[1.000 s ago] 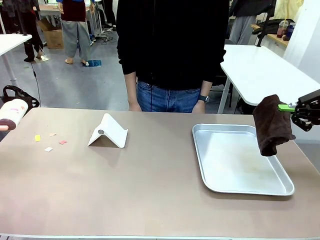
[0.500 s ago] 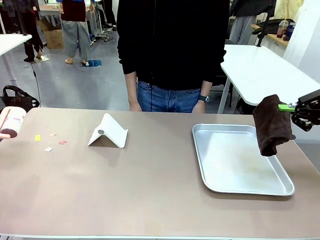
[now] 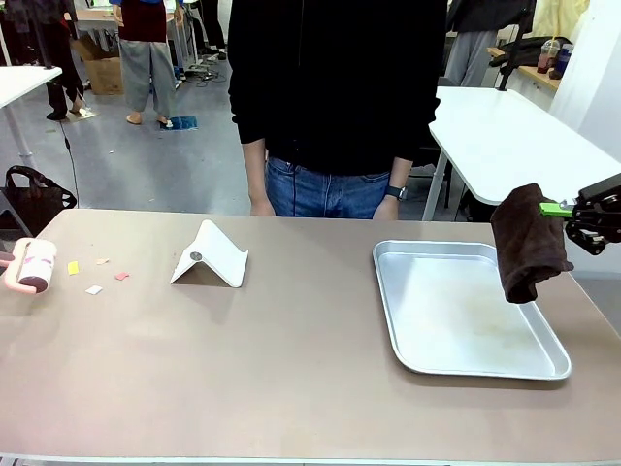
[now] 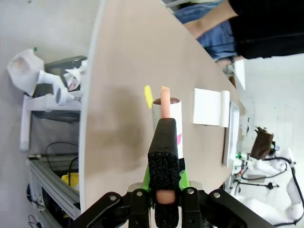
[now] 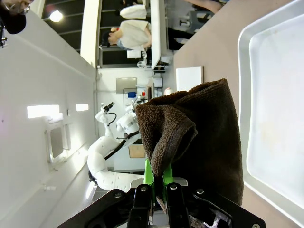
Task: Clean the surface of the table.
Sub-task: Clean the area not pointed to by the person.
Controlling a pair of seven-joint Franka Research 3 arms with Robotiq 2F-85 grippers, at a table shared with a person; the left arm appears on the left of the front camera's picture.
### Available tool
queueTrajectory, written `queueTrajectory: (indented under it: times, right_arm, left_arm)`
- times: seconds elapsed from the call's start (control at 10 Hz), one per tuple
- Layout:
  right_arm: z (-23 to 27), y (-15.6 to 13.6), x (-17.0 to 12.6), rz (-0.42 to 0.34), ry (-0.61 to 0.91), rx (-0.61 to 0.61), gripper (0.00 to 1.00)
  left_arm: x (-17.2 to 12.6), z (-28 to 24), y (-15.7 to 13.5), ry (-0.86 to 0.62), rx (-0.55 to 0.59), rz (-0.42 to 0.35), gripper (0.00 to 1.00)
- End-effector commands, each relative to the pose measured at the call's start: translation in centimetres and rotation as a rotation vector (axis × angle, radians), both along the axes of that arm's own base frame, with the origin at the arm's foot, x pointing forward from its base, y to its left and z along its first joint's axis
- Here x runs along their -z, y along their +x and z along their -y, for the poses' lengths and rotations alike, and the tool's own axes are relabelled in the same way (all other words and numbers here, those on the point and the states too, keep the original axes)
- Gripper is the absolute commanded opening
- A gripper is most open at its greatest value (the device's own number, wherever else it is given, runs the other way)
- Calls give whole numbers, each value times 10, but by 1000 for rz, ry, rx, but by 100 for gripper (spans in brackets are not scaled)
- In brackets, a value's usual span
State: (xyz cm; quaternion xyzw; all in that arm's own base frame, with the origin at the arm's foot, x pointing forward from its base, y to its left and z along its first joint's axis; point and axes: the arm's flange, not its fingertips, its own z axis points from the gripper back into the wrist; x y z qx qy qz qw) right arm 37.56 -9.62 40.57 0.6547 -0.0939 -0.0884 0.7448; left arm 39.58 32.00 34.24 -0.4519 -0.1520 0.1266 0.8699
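The taupe table (image 3: 291, 369) carries several small paper scraps (image 3: 94, 289) near its left end. At that left edge a lint roller (image 3: 32, 264) hovers just above the top. In the left wrist view my left gripper (image 4: 164, 137) is shut on the roller's pink handle, with the roller (image 4: 167, 118) pointing at a yellow scrap (image 4: 148, 96). My right gripper (image 3: 574, 211) is shut on a dark brown cloth (image 3: 527, 243), which hangs over the right side of the tray. The right wrist view shows the cloth (image 5: 199, 137) bunched between the green pads.
A silver metal tray (image 3: 388, 291) lies on the right half of the table. A white folded stand (image 3: 209, 256) sits left of centre. A person in a black top stands at the far edge with hands down. A white table (image 3: 505, 136) stands behind on the right.
The lint roller has come down and turned end-on at the left edge, closer to the scraps. The right gripper and cloth have not moved.
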Motion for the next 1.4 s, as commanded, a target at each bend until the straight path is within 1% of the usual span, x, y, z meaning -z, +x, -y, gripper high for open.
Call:
queueTrajectory:
  times: [0.0, 0.1, 0.5, 1.0, 1.3]
  right_arm:
    - [0, 1, -2, 20, 1, -2, 8]
    - [0, 1, -2, 20, 1, -2, 8]
    - [0, 1, -2, 20, 1, -2, 8]
    - [0, 1, -2, 20, 1, -2, 8]
    - [0, 1, -2, 20, 1, -2, 8]
  left_arm:
    - [-1, 12, 1, 27, -22, -39, 23]
    - [0, 15, 3, 35, -25, -32, 23]
    - [6, 16, 10, 69, -38, -47, 23]
    - [25, 21, 23, 78, -24, -125, 23]
    - [32, 32, 37, 82, 27, -158, 23]
